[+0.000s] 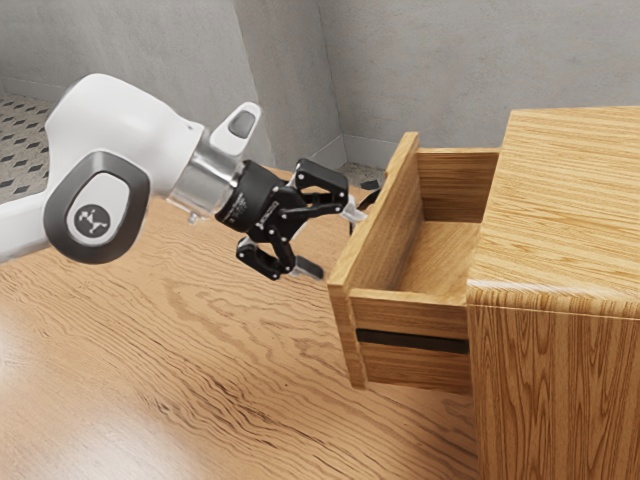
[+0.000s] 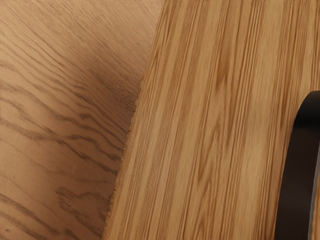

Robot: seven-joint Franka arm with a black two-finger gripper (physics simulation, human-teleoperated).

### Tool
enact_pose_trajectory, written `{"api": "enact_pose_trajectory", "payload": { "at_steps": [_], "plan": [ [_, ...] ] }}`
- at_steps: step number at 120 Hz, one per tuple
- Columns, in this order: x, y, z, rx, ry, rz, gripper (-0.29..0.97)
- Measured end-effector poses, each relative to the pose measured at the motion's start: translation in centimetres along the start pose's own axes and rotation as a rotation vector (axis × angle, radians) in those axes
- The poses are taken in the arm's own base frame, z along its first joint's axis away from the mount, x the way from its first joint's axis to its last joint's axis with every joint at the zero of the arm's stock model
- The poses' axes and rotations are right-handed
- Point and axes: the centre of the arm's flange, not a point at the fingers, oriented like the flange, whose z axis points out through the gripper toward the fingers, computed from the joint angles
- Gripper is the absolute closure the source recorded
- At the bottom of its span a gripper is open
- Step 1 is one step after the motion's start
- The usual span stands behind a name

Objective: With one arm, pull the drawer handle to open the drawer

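A white robot arm [image 1: 110, 170] reaches in from the exterior view's left, ending in a black two-finger gripper [image 1: 328, 240] that sits just beside the flat front panel [image 1: 378, 225] of a light oak drawer [image 1: 410, 312]. The gripper's fingers are spread wide apart, one tip high and close to the panel's face, the other lower and a little further back. Nothing lies between them, so the gripper has hold of nothing. The drawer stands well out of the oak cabinet [image 1: 560, 200] at the exterior view's right. Its hollow inside is open to view from above, and its side wall shows a dark slot running along it. The front panel leans across the exterior view as a slanted board, its face turned toward the gripper. In the wrist view that same panel [image 2: 215, 125] comes up close, its grain running lengthwise, and a black curved handle [image 2: 302, 175] arcs in at one edge — off to the side of the hand rather than under it. Past the panel's edge lies the wood-grained tabletop [image 2: 60, 100], which in the exterior view [image 1: 150, 350] spreads under the arm and the cabinet alike. A grey concrete wall [image 1: 450, 60] closes the scene behind the cabinet.
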Motion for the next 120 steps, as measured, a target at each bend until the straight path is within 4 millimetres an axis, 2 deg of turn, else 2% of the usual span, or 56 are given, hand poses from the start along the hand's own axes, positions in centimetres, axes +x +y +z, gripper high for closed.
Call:
{"api": "enact_pose_trajectory", "payload": {
  "at_steps": [62, 81, 120],
  "plan": [
    [1.3, -2.0, -1.2, 0.010, 0.006, -0.026, 0.02],
    [1.3, -2.1, -2.1, 0.005, 0.011, -0.028, 0.01],
    [1.7, -3.1, -2.6, 0.014, 0.016, -0.038, 0.01]
  ]
}}
